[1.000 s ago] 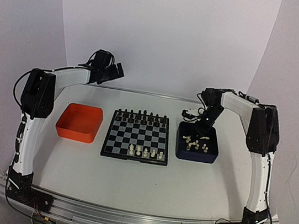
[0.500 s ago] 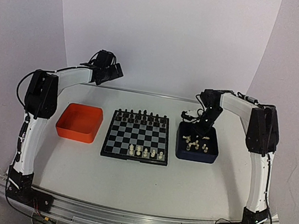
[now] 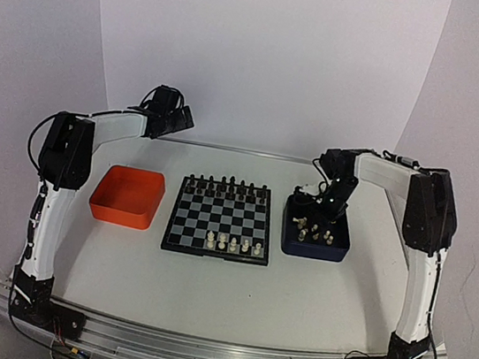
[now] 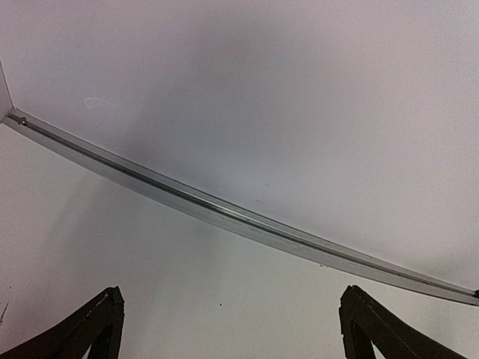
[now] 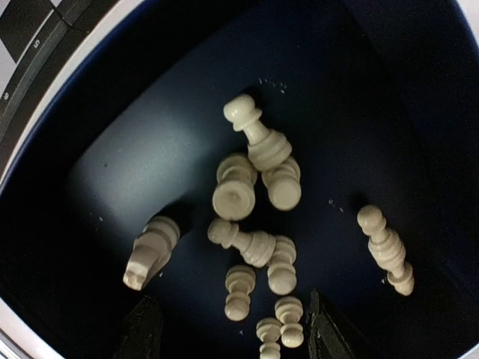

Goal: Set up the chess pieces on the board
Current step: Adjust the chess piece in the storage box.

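Note:
The board [image 3: 220, 219] lies mid-table. Several cream chess pieces [image 3: 233, 245] stand on its near row, and black chessmen [image 3: 226, 183] line the far row. More cream pieces [image 5: 251, 243] lie tumbled in the dark blue tray [image 3: 338, 250] to the right of the board. My right gripper [image 3: 312, 209] hangs low over this tray, open, with small pawns [image 5: 238, 292] lying loose between its fingertips [image 5: 146, 333]; nothing is gripped. My left gripper [image 3: 180, 118] is raised at the far left by the backdrop, open and empty, its fingers [image 4: 93, 333] spread wide.
An orange tray [image 3: 128, 196] sits left of the board. In the right wrist view the board's corner [image 5: 30, 30] shows beyond the blue tray's rim. The left wrist view shows the table's far edge rail [image 4: 224, 213] and the white backdrop.
My right gripper has shifted slightly toward the middle of the blue tray. The left gripper has drifted slightly lower and to the left.

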Robot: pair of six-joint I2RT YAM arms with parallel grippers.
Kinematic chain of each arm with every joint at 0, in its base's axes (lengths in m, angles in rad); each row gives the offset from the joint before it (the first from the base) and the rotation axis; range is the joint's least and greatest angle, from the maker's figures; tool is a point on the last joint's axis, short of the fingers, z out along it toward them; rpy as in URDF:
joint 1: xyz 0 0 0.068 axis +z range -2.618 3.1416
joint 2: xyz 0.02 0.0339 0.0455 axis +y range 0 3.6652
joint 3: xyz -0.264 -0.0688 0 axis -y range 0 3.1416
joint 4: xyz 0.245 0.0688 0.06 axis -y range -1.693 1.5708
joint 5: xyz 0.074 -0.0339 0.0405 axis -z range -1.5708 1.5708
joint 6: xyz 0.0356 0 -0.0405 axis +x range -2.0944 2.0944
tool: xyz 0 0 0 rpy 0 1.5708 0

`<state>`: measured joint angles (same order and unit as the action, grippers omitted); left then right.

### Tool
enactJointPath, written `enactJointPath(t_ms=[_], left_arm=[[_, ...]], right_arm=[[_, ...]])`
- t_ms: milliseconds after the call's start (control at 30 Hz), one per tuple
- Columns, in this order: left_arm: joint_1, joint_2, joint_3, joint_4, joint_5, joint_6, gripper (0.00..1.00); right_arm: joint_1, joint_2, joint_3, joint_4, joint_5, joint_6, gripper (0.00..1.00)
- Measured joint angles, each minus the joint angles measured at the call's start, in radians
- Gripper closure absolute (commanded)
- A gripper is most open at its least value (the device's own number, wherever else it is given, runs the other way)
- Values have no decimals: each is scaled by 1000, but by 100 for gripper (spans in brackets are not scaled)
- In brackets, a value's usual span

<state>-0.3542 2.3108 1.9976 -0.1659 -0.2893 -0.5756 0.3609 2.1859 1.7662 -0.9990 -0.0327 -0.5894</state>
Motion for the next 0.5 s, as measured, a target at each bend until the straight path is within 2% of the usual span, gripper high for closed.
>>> enactJointPath(t_ms=[267,500], left_arm=[[0,0,-22,18,17,6,0],[0,0,-22,19,25,12,0]], right_arm=[[0,-95,-43,-5,41,84,37],[0,-111,-87,-36,10,140,37]])
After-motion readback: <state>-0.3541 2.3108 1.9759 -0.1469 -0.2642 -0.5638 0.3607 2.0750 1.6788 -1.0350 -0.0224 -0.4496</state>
